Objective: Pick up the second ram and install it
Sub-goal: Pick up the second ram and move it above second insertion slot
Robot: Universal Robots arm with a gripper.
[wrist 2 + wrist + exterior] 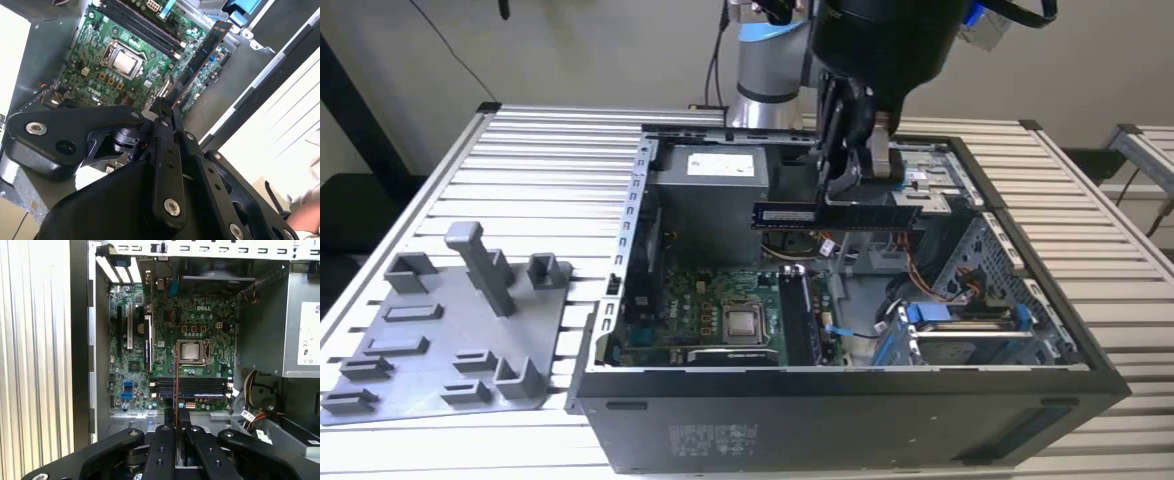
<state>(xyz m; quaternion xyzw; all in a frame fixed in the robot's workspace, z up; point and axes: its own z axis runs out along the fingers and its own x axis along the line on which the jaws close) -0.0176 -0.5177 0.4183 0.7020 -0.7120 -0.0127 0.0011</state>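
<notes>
My gripper (849, 192) is shut on the second ram (834, 215), a long thin dark strip held level above the open computer case (854, 400). It hangs over the motherboard (720, 310), apart from it. In the second wrist view the ram (202, 57) sticks out from the gripper (167, 107) over the board. The first wrist view sees the ram (176, 380) edge-on as a thin line rising from the gripper (176, 415), crossing the dark memory slots (192, 387) beside the processor (191, 351).
The grey fixture tray (440, 340) with upright posts lies on the slatted table at the exterior view's left. Inside the case sit the power supply (714, 175), loose cables (947, 290) and light-blue drive-bay clips (937, 313).
</notes>
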